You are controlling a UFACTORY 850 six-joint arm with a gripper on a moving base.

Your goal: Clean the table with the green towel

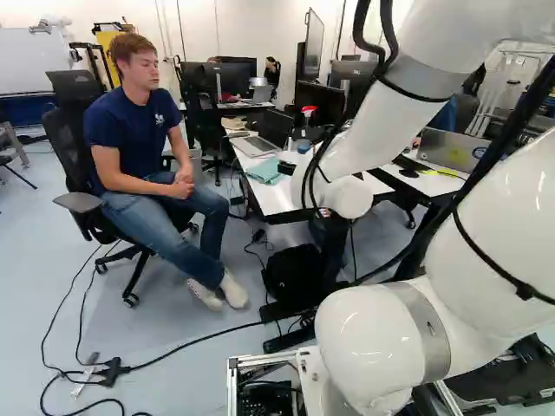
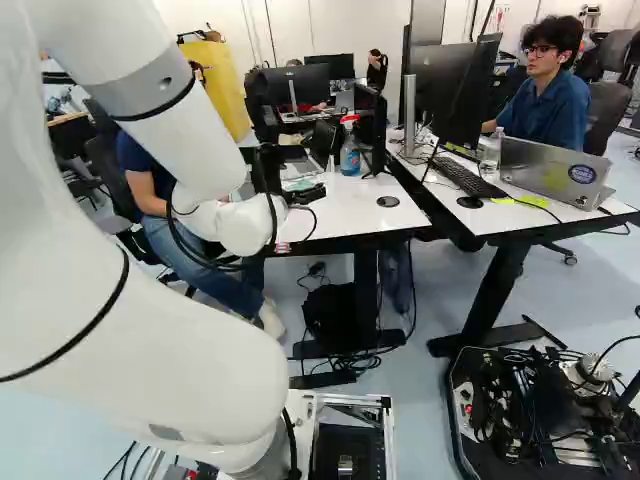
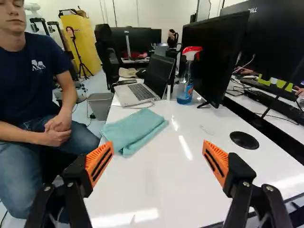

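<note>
My gripper point(image 2: 306, 194) reaches over the near part of the white table in the right base view, partly behind the wrist. In the wrist view the gripper point(image 3: 158, 159) stands wide open, its orange pads far apart with nothing between them. The green towel point(image 3: 134, 129) lies folded and a bit rumpled on the white table point(image 3: 166, 190), ahead of the gripper and toward the seated person's side, close to that table edge. It also shows as a teal patch, the towel point(image 1: 265, 171), in the left base view. No finger touches it.
Beyond the towel stand an open laptop point(image 3: 135, 92) and a spray bottle point(image 3: 185, 80) with a red head. A monitor point(image 3: 213, 57) and a round black disc point(image 3: 244, 139) are on the other side. A person sits close beside the table edge near the towel.
</note>
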